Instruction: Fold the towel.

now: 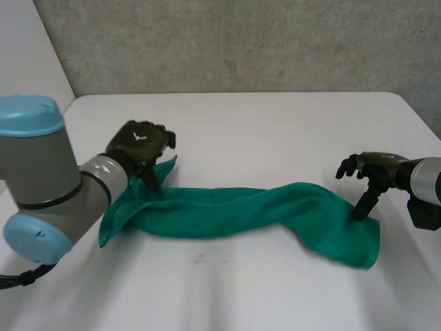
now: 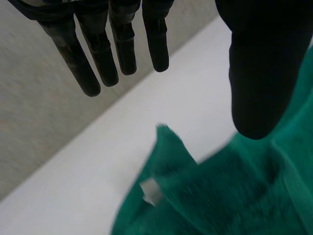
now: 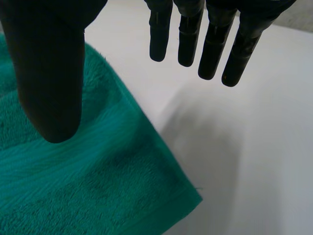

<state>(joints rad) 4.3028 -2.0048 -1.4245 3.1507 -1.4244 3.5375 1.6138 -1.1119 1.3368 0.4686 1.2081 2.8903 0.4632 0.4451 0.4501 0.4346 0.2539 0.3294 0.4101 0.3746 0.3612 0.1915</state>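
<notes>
No text, number or brand is showing legibly anywhere. A small white tag (image 2: 151, 191) is sticking out from the edge of the green towel (image 2: 234, 196) just beside its pointed corner, and its face is reading as blank or too blurred to make out. A small white mark (image 1: 141, 135) is sitting on the back of the left hand (image 1: 133, 149), too small to be read as a letter or logo.
</notes>
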